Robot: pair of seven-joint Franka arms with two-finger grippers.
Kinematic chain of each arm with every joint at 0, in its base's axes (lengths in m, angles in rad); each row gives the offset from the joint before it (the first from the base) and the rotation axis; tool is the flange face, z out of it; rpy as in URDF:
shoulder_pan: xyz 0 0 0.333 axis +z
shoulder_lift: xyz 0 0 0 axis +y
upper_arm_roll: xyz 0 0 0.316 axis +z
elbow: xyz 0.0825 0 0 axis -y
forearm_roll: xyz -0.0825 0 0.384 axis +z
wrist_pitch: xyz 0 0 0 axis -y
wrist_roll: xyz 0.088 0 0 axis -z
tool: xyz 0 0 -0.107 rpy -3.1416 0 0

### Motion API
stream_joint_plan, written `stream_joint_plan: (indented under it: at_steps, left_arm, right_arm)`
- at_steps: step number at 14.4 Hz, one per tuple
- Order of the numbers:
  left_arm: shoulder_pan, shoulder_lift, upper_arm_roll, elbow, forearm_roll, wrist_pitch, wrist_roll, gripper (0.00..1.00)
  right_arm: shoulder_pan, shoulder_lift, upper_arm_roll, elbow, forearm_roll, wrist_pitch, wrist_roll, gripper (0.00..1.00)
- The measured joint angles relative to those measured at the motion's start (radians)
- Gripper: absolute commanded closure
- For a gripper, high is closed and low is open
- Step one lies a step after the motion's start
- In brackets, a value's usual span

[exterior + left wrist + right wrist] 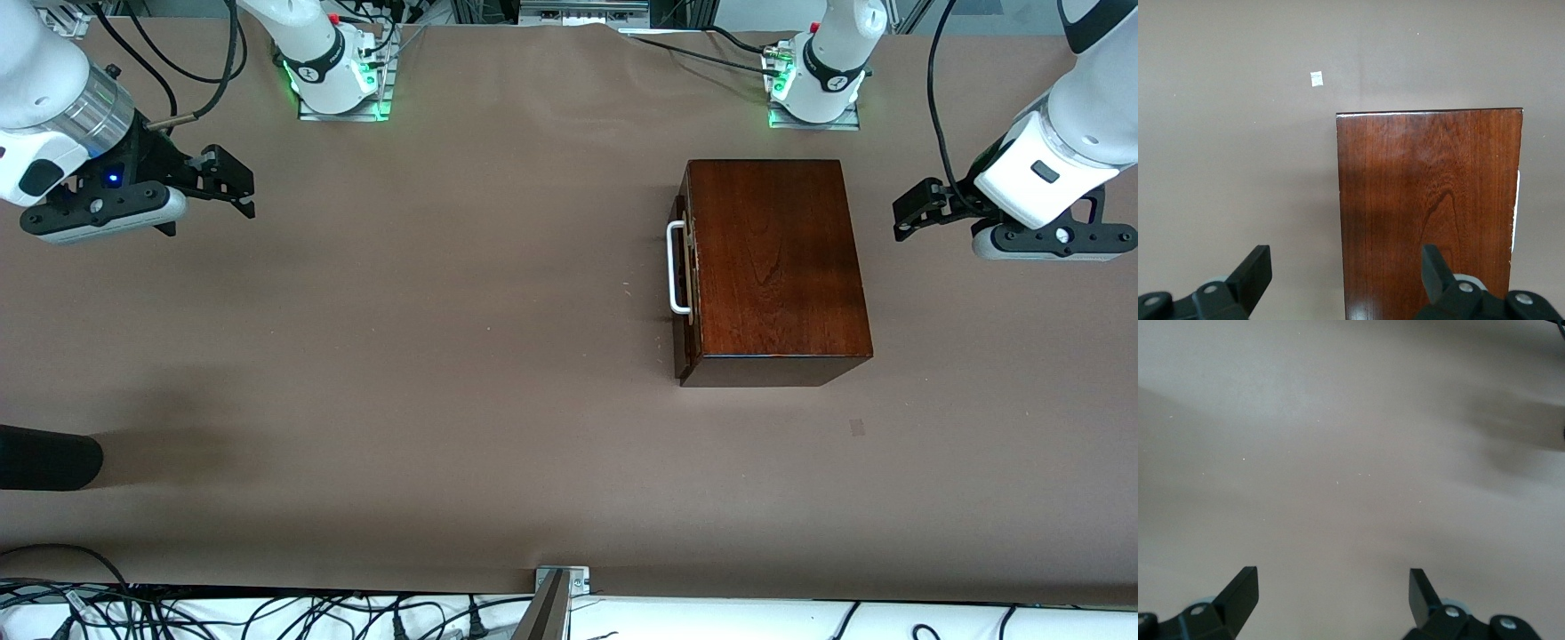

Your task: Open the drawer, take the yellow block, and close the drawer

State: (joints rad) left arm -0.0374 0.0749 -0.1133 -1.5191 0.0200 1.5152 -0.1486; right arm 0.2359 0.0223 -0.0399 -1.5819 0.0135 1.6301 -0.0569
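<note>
No readable text, label, brand, number or sign shows on anything in view.

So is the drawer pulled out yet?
No, the drawer sits flush in the wooden box, its white handle untouched.

drawer (683, 267) interior hidden, yellow block unseen

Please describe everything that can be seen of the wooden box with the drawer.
The wooden box is glossy, dark reddish-brown, with visible grain on its flat top. It sits upright on the brown table, toward the left arm's end. Its drawer is shut, and the drawer's dark front carries a white bar handle facing the right arm's end. Nothing touches the box but the table.
</note>
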Motion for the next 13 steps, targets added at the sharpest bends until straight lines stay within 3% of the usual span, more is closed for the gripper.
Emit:
stream_joint_plan:
  at_steps: [7, 13]
  left_arm:
    - [-0.002, 0.001, -0.001, 0.0, 0.0, -0.004, 0.0, 0.0]
    - [-0.059, 0.073, -0.052, -0.002, -0.024, -0.141, 0.0, 0.0]
  right_arm:
    - [0.0, 0.0, 0.0, 0.0, 0.0, 0.0, 0.0, 0.0]
    - [0.0, 0.0, 0.0, 0.0, 0.0, 0.0, 0.0, 0.0]
